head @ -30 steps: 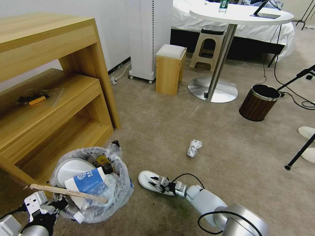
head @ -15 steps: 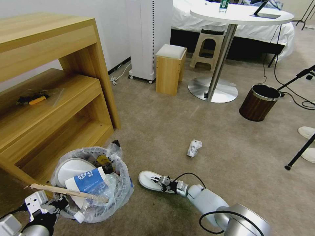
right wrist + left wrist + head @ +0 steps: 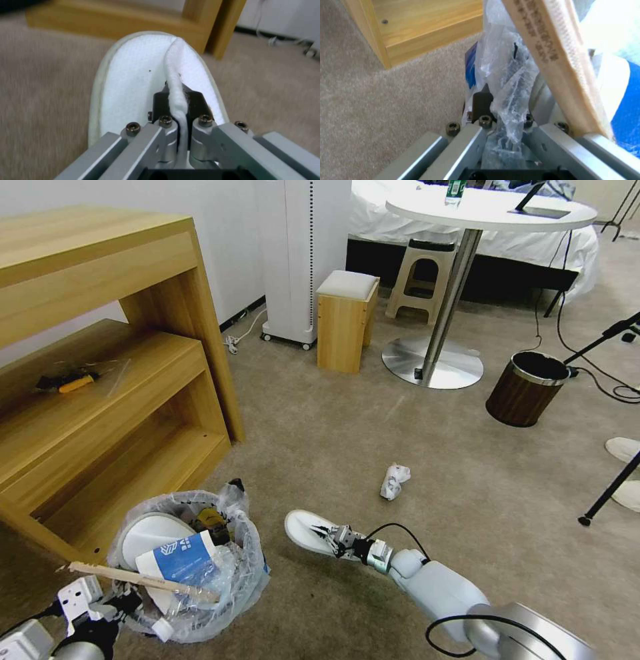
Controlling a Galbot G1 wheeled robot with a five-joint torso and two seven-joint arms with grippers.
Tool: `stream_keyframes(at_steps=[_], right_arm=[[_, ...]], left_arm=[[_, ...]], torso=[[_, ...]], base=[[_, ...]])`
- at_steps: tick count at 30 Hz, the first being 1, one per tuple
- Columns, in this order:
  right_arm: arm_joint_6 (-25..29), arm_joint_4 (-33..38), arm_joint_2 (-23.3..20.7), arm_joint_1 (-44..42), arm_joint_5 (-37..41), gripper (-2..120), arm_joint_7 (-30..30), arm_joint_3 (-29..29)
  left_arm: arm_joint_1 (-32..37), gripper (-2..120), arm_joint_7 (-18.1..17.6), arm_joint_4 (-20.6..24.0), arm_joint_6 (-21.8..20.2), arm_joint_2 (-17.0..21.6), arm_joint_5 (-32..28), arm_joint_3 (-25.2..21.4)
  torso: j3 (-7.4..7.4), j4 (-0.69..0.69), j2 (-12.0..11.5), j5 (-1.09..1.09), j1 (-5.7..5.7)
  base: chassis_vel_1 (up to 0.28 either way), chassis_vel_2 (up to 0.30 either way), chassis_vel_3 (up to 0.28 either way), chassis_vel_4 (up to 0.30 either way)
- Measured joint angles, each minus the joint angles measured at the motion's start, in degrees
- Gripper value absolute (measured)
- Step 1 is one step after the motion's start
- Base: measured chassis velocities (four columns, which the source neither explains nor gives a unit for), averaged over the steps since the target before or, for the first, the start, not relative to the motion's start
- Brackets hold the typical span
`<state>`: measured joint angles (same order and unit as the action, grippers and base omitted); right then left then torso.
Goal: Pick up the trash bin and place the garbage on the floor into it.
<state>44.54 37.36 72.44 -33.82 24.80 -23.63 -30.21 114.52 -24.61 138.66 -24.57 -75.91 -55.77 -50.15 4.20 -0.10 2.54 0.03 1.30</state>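
The right gripper [image 3: 331,536] is pinching the white slipper's [image 3: 303,528] strap above the carpet floor [image 3: 347,427]; the left gripper [image 3: 123,605] is clamping the trash bin's [image 3: 230,587] bagged rim.

Head view evenly and brightly lit, shadows soft, with straight lines bowing toward the edges. Glare on the bag [image 3: 247,553] beside the left gripper [image 3: 127,603]. Right wrist view: carpet [image 3: 43,100] and shelf [image 3: 133,20] beyond the fingers are blurred, the slipper [image 3: 133,75] sharper; left wrist view soft, highlights washed out.
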Motion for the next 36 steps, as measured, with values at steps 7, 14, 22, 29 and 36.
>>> stream_keyframes(at_steps=[7,14,22,29,36], right_arm=[[-2.2,14.6,-9.9,-0.6,3.0,0,3.0,-1.2],[-4.1,25.8,-16.1,0.7,4.9,0,7.0,-3.1],[-5.7,37.6,-19.0,2.9,7.8,0,9.4,-6.0],[-7.0,45.0,-19.8,5.7,9.9,0,11.6,-9.4],[-8.1,48.8,-19.4,8.8,12.6,0,13.5,-10.7]], left_arm=[[-0.1,0,0.7,-1.6,0.0,-0.4,1.9,1.1],[-0.3,0,0.9,-2.2,0.0,-0.4,2.1,0.8],[-0.3,0,1.4,-2.6,0.2,-1.6,3.3,0.8],[-0.6,0,1.7,-2.9,0.3,-2.3,4.2,1.0],[-1.2,0,2.2,-3.7,0.7,-1.4,4.4,1.0]], torso=[[0.00,-0.02,0.0,-0.02,0.00],[0.00,-0.02,0.0,-0.02,0.00],[0.00,-0.01,0.0,-0.02,0.00],[0.00,-0.01,0.0,-0.03,0.00],[0.00,-0.01,0.0,-0.03,0.00]], base=[[0.000,0.000,0.000,0.000],[0.000,0.000,0.000,0.000],[0.000,0.000,0.000,0.000],[0.000,0.000,0.000,0.000],[0.000,0.000,0.000,0.000]])
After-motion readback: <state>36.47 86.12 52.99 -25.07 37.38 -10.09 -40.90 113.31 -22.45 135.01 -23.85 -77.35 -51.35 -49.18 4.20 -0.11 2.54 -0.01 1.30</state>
